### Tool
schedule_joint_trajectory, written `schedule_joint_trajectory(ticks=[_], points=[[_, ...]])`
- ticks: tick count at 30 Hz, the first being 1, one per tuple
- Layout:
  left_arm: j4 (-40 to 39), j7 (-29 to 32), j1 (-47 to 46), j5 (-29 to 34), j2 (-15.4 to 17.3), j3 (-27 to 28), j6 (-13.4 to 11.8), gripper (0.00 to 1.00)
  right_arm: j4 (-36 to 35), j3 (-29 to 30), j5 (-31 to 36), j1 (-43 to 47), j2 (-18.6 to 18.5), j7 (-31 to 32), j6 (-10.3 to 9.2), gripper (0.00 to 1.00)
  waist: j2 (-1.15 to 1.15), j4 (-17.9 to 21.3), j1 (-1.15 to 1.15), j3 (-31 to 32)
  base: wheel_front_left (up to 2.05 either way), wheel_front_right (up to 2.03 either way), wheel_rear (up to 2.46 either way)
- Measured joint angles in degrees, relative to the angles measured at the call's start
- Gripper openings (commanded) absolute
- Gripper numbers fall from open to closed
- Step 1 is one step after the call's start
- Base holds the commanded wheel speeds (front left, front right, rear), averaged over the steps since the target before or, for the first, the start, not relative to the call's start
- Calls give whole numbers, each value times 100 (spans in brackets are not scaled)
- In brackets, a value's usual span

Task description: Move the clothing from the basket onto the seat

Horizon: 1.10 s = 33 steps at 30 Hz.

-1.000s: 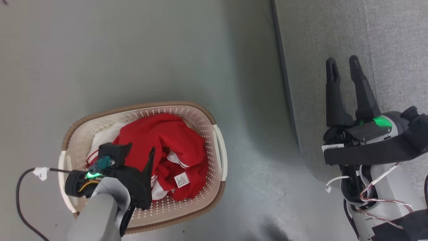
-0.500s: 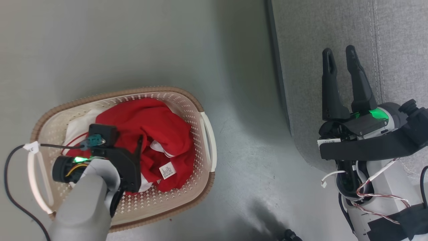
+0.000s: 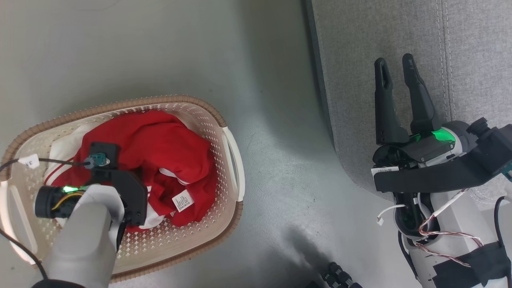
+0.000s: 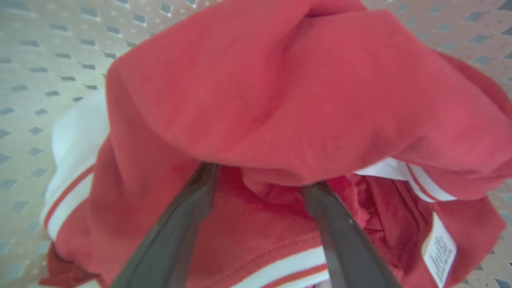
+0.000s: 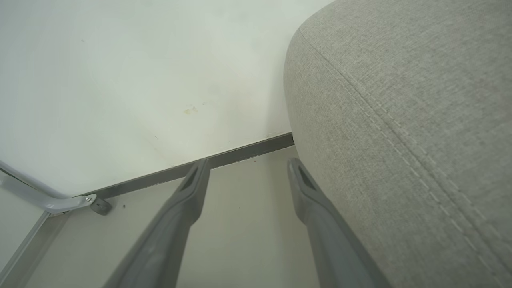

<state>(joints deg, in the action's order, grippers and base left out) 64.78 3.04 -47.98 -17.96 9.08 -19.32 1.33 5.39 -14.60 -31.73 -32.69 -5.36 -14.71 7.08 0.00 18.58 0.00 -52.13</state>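
The left gripper (image 4: pixel 261 176) is down inside the basket (image 3: pixel 160 100), its two dark fingers (image 4: pixel 180 224) spread well apart and their tips pushed in under a fat fold of the clothing (image 3: pixel 160 148). Nothing is pinched yet; the jaws straddle the cloth rather than hold it. A second ago one finger showed above the heap from overhead. Now the wrist housing has tipped over the fingers and covers them, so the arm has sunk deeper into the pile. The heap itself looks undisturbed, with its white care label (image 3: pixel 183 200) in the same spot near the basket's right-hand handle. The whole overhead picture has slid sideways, which I take for the head turning and not the basket moving. By my reading the reach is done and the close is what comes next — every garment is in the basket and the seat (image 3: pixel 360 80) carries none.

The right gripper (image 3: pixel 395 60) hangs over the seat's front edge, fingers parted and empty, posed as before.

Hard to settle: how much cloth lies between the buried tips, how many garments make up the red mass, and what the white patch (image 4: pixel 76 132) at the basket's far-left side belongs to. The basket's left end is cut off.
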Motion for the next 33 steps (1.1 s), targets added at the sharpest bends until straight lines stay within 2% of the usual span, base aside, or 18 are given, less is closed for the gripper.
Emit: schedule_joint_trajectory(ticks=[5,9,14,15,16,17,18,24,33], points=[[154,94,-186,119,49,-66,-248,100,-44,-23,12,-18,-2,-1,0,100,0,10,0,-45,0,0,0],[271,201,-331,174,56,-157,-338,100,-86,-57,56,-39,-5,-2,0,100,0,8,0,-120,0,0,0],[411,302,-354,201,58,-229,-336,100,-81,-83,60,-75,-7,-7,0,100,0,10,0,-160,0,0,0],[435,318,-356,201,54,-235,-335,89,-80,-83,60,-77,-8,-8,0,100,0,9,0,-164,0,0,0],[455,318,-356,201,49,-244,-333,44,-79,-85,60,-79,-10,-8,0,100,0,8,0,-166,0,0,0],[467,318,-357,201,45,-252,-330,7,-76,-83,60,-81,-10,-8,0,100,0,7,0,-168,0,0,0],[477,318,-357,201,40,-258,-327,0,-73,-83,60,-84,-10,-8,0,100,0,5,0,-169,0,0,0],[520,236,-356,197,-11,-245,-225,0,40,-82,60,-109,-10,-8,0,100,0,-22,0,-107,0,0,0],[537,-88,-337,132,-68,-198,80,0,263,-66,51,-145,-7,-1,0,100,0,-91,0,147,0,0,0]])
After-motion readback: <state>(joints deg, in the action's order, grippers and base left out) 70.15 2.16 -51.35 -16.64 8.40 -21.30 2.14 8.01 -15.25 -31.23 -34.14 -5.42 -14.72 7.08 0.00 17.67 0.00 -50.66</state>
